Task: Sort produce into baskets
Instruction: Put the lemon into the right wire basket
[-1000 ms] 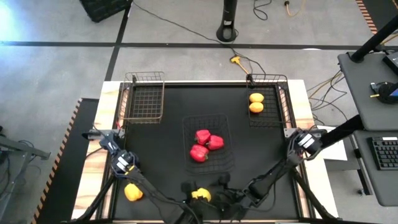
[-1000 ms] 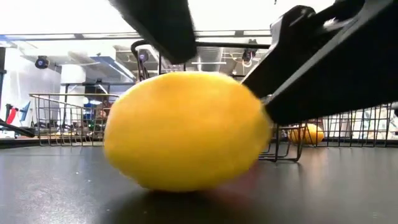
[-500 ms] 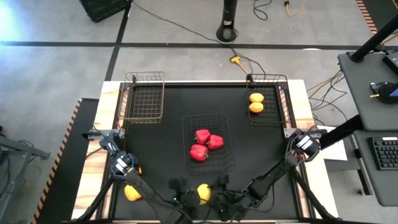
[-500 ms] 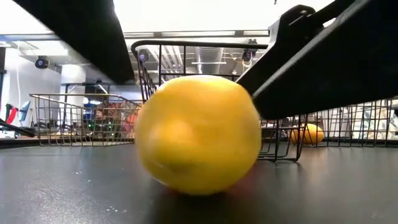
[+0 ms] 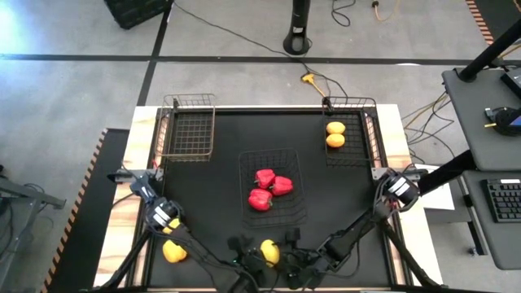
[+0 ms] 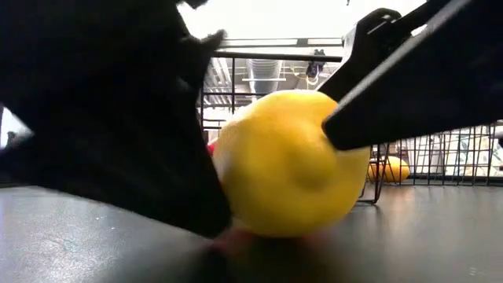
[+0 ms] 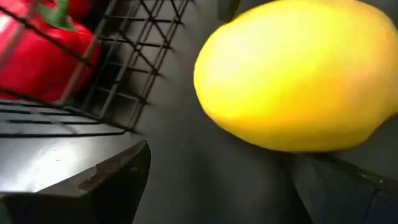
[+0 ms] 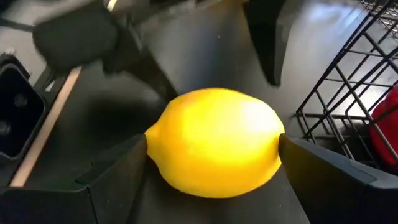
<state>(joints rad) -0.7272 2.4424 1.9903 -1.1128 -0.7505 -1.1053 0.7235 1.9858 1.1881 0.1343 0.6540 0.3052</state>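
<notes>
A yellow rounded fruit (image 5: 269, 252) lies on the black table near its front edge. My left gripper (image 5: 246, 251) is open, low at the fruit's left side. My right gripper (image 8: 214, 186) is open, with a finger off each end of the fruit (image 8: 214, 149). Three red peppers (image 5: 269, 190) lie in the dark middle basket (image 5: 273, 156). Two orange fruits (image 5: 335, 134) lie in the far right basket (image 5: 352, 155). The copper basket (image 5: 187, 130) stands at the far left. Another yellow piece (image 5: 173, 251) lies on the table by my left arm. My left gripper has one finger (image 7: 348, 186) against the fruit's lower side (image 7: 298, 146), coming at it slanting down from the table's left; the other finger (image 7: 81, 180) stands clear. The fruit rests on the table. My right gripper's fingers (image 8: 118, 180) reach the fruit's two ends (image 8: 152, 140); whether they touch, I cannot tell.
The middle basket's near wall (image 7: 124, 74) stands just behind the fruit. Both arms cross low over the table's front edge (image 5: 269, 285). Bare black tabletop (image 5: 228, 187) lies between the baskets.
My left gripper has come down at the fruit's left side and rolled as it sank. The fruit has shifted a little toward the table's right and turned on the table.
</notes>
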